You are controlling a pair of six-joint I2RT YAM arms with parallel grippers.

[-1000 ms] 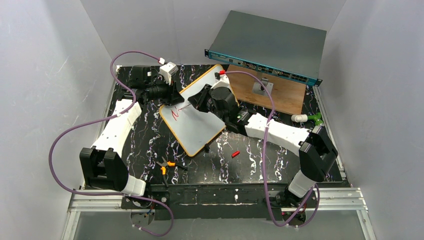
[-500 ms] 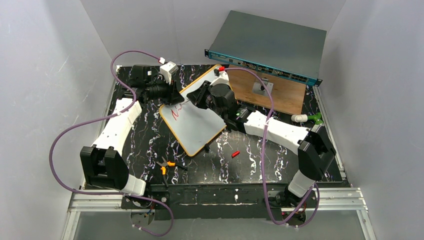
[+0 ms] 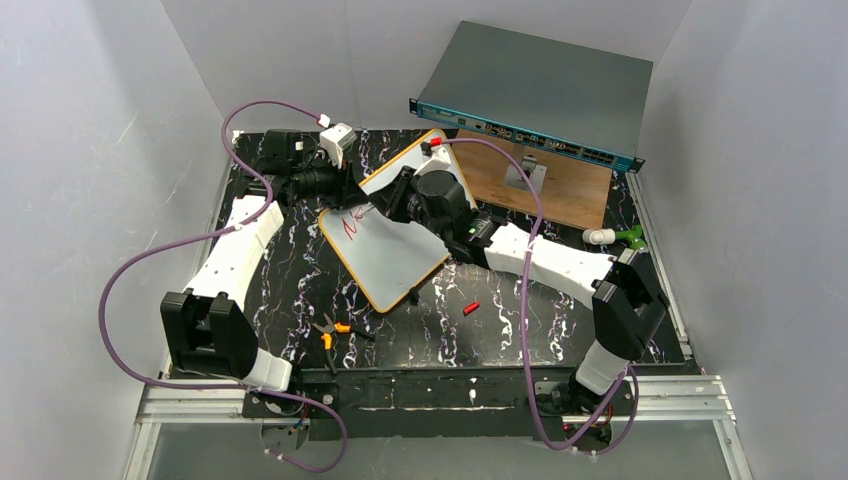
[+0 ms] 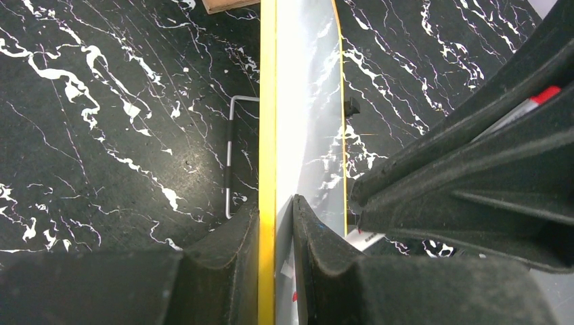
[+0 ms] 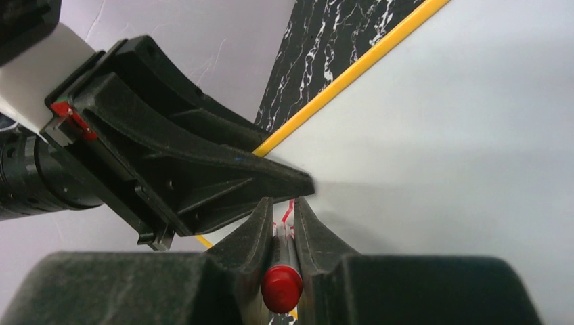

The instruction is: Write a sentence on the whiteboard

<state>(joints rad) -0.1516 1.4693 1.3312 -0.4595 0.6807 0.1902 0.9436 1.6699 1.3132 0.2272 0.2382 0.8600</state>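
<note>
The black marbled table (image 3: 300, 290) carried everything, with a grey rack unit (image 3: 545, 85) propped at the far right above a brown wooden board (image 3: 570, 190). Mid-table sat the whiteboard (image 3: 395, 255), turned on a diagonal, its far corner close to that wooden board. There was the left gripper (image 4: 276, 210) at the board's far-left edge, jaws clenched on it, the yellow-orange rim pinched between its fingers. Right beside it came the right gripper (image 5: 283, 210), poised over the board's left end and grasping a red marker (image 5: 282, 284) whose tip pointed down at the white surface. Orange-handled pliers (image 3: 330, 330) lay on the table near the board's near corner, and a small red cap (image 3: 471, 307) lay off to that corner's right. A few red strokes (image 3: 350, 227) showed by the marker tip, too few to read.
</note>
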